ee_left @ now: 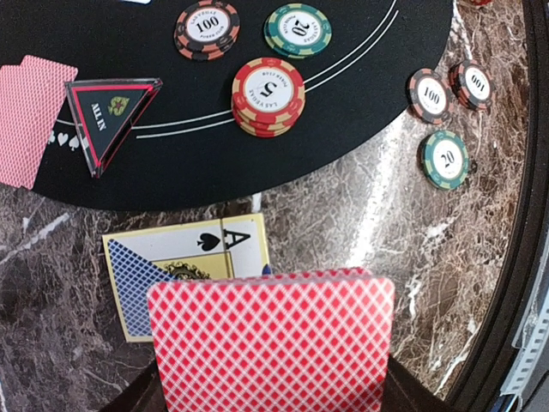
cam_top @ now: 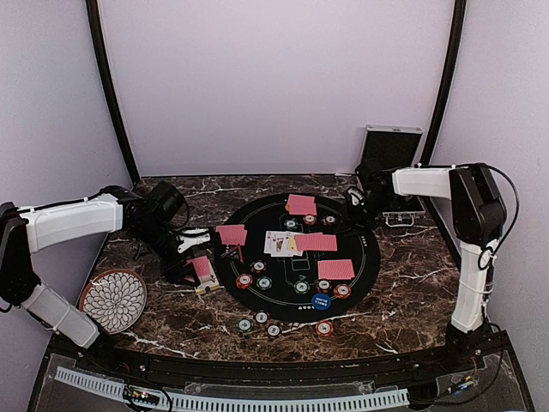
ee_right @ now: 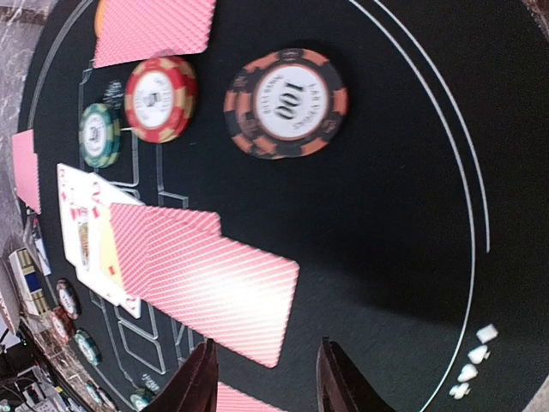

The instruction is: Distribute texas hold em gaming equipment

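Clamping red-backed cards (ee_left: 270,343) in left claw (cam_top: 200,271), right claw (ee_right: 268,378) parted above mat (ee_right: 395,215)

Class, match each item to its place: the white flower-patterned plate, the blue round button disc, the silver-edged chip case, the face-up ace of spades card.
Column 1:
1 white flower-patterned plate
2 blue round button disc
3 silver-edged chip case
4 face-up ace of spades card

Column 2:
A far right, lid raised
B brown marble tabletop, just off the black round mat
C that mat's near edge
D near-left corner

Pairs: 1-D, 2-C, 3-A, 4-B
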Robot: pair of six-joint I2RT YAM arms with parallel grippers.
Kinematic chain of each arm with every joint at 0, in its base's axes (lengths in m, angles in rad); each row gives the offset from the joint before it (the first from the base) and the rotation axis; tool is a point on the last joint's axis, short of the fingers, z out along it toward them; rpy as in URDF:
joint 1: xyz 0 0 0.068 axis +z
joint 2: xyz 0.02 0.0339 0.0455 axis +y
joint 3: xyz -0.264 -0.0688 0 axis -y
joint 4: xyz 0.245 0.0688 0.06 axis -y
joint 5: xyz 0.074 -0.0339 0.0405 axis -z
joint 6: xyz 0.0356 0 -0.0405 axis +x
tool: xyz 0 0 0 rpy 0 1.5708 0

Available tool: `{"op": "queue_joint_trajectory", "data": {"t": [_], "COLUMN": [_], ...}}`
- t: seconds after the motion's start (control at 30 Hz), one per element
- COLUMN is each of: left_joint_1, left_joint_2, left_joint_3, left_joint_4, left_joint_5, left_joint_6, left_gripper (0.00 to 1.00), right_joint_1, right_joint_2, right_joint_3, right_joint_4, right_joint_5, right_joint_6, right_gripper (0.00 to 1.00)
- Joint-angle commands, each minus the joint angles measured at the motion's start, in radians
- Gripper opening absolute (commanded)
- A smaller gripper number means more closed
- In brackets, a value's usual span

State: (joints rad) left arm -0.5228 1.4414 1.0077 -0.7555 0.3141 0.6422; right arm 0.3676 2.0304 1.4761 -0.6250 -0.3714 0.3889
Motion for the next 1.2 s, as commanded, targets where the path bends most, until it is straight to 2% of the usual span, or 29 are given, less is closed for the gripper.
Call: {"op": "queue_joint_trajectory", "data": {"t": [0.0,0.27,0.5,0.87,1.17], "left_joint_1": [0.035,0.058,0.116,0.130,0.130], "left_joint_2": [-0.003,0.040,0.043,0.054,0.088], "left_joint_3": [-0.052,-0.107,-0.120,-0.183,-0.175], "left_joint_4": [0.064,0.165,0.185,0.251,0.276], "left_joint_5": [-0.003,-0.007,-0.006,-0.007,0.040], "left_joint_6": [-0.002,-0.017,-0.015,-0.065,-0.104], "left_gripper": [0.00,0.00,0.00,0.00,0.00], "right_joint_1": [0.038,0.088,0.108,0.110,0.110], "right_joint_2": [-0.084,-0.118,-0.131,-0.173,-0.193], "right_joint_3": [-0.026,-0.035,-0.040,-0.102,-0.129], "right_joint_4": [0.031,0.051,0.055,0.091,0.109], "right_joint_5": [0.024,0.029,0.033,0.041,0.042], "right_joint_6": [0.035,0.068,0.078,0.093,0.107], "right_gripper": [0.41,0.42,0.42,0.46,0.48]}}
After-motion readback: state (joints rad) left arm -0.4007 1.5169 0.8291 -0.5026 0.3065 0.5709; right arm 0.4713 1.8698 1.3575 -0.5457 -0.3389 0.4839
